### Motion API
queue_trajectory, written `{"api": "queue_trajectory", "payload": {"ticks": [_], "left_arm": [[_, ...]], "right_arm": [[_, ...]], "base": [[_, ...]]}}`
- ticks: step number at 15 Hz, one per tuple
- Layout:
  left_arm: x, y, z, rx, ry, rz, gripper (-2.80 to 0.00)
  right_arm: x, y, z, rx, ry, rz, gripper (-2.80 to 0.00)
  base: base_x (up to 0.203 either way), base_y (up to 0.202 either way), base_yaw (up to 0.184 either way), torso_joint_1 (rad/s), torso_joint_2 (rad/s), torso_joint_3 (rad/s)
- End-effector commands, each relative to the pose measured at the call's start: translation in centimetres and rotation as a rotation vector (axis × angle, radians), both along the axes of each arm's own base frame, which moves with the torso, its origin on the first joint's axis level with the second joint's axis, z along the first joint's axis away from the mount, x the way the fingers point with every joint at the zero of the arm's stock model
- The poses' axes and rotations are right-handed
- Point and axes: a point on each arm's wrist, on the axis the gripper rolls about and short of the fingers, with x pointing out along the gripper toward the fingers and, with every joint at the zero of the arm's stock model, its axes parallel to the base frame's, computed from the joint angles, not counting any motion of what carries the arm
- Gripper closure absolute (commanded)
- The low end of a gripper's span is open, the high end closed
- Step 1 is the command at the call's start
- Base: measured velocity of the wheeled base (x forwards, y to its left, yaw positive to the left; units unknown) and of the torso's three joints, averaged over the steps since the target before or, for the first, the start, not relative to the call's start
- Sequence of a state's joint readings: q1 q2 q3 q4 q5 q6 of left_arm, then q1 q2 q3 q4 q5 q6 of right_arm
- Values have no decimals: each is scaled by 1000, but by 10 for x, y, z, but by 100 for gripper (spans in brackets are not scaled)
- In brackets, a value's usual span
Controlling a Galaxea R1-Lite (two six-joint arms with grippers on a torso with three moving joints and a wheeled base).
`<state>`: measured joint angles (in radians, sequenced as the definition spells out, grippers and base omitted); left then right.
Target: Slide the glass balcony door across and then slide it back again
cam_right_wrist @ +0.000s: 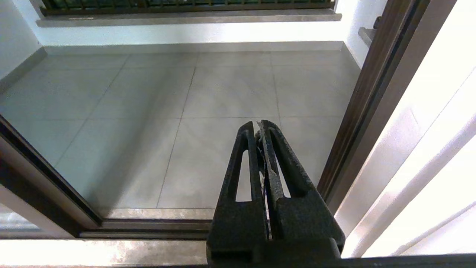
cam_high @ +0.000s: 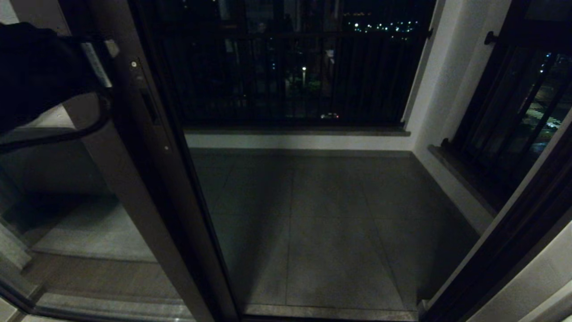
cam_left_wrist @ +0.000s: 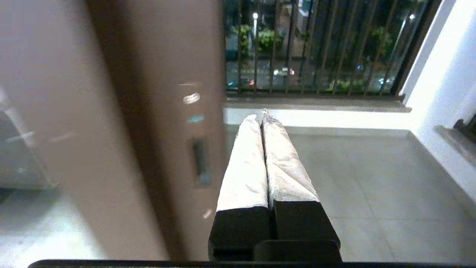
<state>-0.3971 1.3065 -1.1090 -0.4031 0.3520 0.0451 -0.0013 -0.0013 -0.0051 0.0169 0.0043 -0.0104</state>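
Currently, the doorway stands open to the balcony.

Door: the door (cam_high: 147, 147) sits on the left side of the head view, its brown stile running from upper left down to the sill; the glass lies to the left of the stile.
Handle slot: the slot (cam_left_wrist: 200, 162) is a narrow dark recess in the stile, with small screws above and below it.
Left end effector: the left end effector (cam_left_wrist: 262, 119) is closed, its two pale padded fingers (cam_left_wrist: 245, 167) pressed together, holding nothing. It sits just beside the stile edge on the opening side, near the slot; contact with the stile cannot be told. In the head view the left arm (cam_high: 40, 71) appears as a dark mass at upper left, in front of the door.
Right end effector: the right end effector (cam_right_wrist: 259, 128) is closed and empty, parked low over the sill (cam_right_wrist: 156, 223), pointing forward, nearly level.
Floor: the grey tiled floor (cam_high: 330, 223) is visible through the opening.
Railing: the black barred railing (cam_high: 286, 67) spans the far side above a low white wall.
Right frame: the dark jamb (cam_right_wrist: 360, 111) stands at the right of the opening.
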Motion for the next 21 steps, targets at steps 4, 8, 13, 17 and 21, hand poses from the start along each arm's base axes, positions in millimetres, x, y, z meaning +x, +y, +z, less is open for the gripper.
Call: {"api": "queue_trajectory", "payload": {"ticks": [4,8,13,17,21], "left_arm": [[-109,49,-9,-45,-105,53,0],[-161,74,-57,-16,-67,218,0],[-210,82,-122,12,-99,362,0],[-225,80,-204,48,-74,332,0],[-218,76,-258,48,26,164,0]], "right_arm": [[0,0,0,0,0,0,0],[0,0,0,0,1,1,0],[0,0,0,0,0,0,0],[0,0,0,0,2,0,0],[0,0,0,1,0,0,0]], "base": [[0,0,0,0,0,0],[0,0,0,0,0,0],[0,0,0,0,0,0],[0,0,0,0,0,0],[0,0,0,0,0,0]]}}
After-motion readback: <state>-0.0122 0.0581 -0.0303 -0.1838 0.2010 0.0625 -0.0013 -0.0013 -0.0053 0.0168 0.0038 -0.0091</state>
